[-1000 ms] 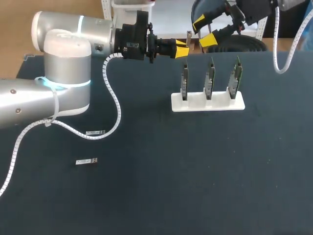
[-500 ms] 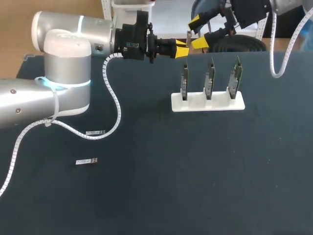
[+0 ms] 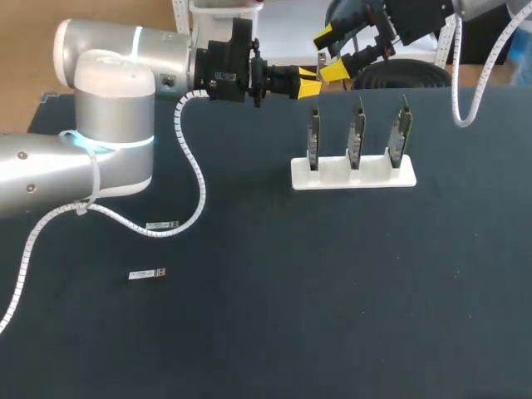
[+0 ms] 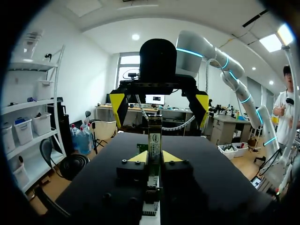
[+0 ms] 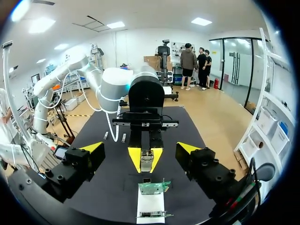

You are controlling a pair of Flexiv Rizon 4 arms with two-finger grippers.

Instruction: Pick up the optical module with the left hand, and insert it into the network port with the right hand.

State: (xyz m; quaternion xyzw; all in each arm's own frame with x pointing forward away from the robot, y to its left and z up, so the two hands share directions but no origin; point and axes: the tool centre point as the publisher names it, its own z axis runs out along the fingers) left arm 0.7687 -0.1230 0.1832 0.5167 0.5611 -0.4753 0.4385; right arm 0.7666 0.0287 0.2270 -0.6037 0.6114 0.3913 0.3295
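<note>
Right pincer [image 3: 331,55] moved left, spread, facing optical module [image 3: 321,59] over table [image 3: 499,116] edge.

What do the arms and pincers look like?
The left arm and right arm are silver-grey rounded tubes with cyan light rings. White spiral cable wrap trails along each. Black bodies and bright yellow tips on the left pincer and right pincer.

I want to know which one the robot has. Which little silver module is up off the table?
The module clamped in the left pincer, up in the air. The farther loose module and nearer loose module lie flat on the table.
</note>
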